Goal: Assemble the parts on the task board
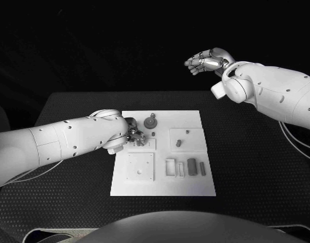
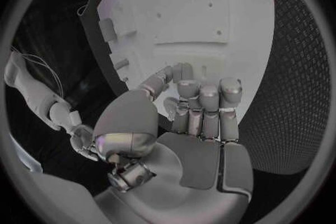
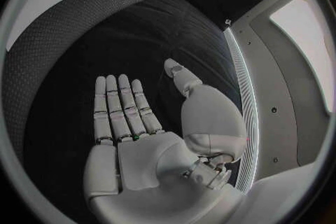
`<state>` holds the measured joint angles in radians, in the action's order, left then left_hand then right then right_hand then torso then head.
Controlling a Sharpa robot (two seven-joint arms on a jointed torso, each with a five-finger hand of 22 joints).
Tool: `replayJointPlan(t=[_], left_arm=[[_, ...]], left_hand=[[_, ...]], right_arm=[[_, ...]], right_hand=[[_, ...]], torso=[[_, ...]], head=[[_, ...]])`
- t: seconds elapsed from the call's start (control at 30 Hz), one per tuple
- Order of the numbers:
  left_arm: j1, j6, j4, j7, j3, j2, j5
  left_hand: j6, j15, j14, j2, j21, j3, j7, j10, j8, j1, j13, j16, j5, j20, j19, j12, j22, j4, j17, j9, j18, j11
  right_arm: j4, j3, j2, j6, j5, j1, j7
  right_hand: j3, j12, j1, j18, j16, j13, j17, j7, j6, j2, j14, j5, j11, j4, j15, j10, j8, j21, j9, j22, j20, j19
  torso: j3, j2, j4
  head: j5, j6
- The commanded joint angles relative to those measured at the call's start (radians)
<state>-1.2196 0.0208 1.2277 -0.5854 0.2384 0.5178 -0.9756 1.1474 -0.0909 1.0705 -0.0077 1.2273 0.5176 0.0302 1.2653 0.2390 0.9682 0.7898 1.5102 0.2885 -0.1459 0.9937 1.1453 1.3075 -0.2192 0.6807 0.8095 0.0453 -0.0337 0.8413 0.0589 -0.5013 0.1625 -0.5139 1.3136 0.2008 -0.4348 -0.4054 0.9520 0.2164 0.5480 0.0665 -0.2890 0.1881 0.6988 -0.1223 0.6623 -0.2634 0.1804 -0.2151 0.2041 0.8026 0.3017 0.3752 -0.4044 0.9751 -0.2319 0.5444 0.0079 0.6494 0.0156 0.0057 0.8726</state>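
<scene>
The white task board (image 1: 191, 186) lies in the middle of the black table, also seen in the left wrist view (image 2: 210, 5). A dark round gear-like part (image 1: 149, 122) stands near its far edge. Small grey parts (image 1: 187, 132) sit on a square plate, and dark bars (image 1: 192, 166) lie by the slots. My left hand (image 1: 133, 134) is low over the board's left side, fingers (image 2: 209, 102) curled in against the thumb; whether a part sits between them is hidden. My right hand (image 1: 207, 61) hangs high beyond the table's far edge, palm (image 3: 133, 123) bare and fingers stretched out.
A square plate with a hole (image 1: 139, 167) occupies the board's near left. Pale upright slots (image 1: 171, 167) stand beside the dark bars. Black matting (image 1: 257, 167) lies to the right of the board, under the right arm.
</scene>
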Motion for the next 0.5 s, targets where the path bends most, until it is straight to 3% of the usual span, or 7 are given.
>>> replayJointPlan(t=[0.03, 0.5], left_arm=[[0.001, -0.018, -0.002, 0.002, 0.0, -0.006, -0.006], [0.009, 0.002, -0.004, 0.007, 0.0, -0.01, -0.036]], left_hand=[[0.013, -0.109, 0.088, 0.008, 0.007, 0.049, -0.012, 0.052, 0.007, 0.004, 0.001, -0.004, 0.007, -0.129, -0.002, 0.001, 0.016, -0.045, 0.001, 0.002, 0.061, -0.06], [0.013, -0.109, 0.089, 0.008, 0.007, 0.05, -0.012, 0.052, 0.007, 0.004, 0.001, -0.005, 0.007, -0.129, -0.002, 0.001, 0.016, -0.045, 0.002, 0.002, 0.061, -0.06]], right_arm=[[0.003, -0.001, 0.001, -0.017, 0.001, 0.001, 0.004], [0.004, -0.001, 0.002, -0.018, 0.002, 0.001, 0.004]], right_hand=[[-0.001, 0.006, 0.008, -0.005, -0.007, 0.001, 0.002, 0.012, -0.007, -0.001, 0.003, 0.0, 0.0, 0.005, -0.001, 0.008, 0.004, -0.006, 0.001, 0.001, -0.002, -0.008], [0.0, 0.008, 0.008, -0.006, -0.008, 0.001, 0.002, 0.012, -0.007, -0.001, 0.003, 0.0, -0.001, 0.005, -0.002, 0.009, 0.004, -0.007, 0.002, 0.002, -0.002, -0.009]], torso=[[-0.0001, 0.001, -0.0005], [0.0002, 0.002, -0.0003]], head=[[0.0, 0.0], [-0.003, 0.0]])
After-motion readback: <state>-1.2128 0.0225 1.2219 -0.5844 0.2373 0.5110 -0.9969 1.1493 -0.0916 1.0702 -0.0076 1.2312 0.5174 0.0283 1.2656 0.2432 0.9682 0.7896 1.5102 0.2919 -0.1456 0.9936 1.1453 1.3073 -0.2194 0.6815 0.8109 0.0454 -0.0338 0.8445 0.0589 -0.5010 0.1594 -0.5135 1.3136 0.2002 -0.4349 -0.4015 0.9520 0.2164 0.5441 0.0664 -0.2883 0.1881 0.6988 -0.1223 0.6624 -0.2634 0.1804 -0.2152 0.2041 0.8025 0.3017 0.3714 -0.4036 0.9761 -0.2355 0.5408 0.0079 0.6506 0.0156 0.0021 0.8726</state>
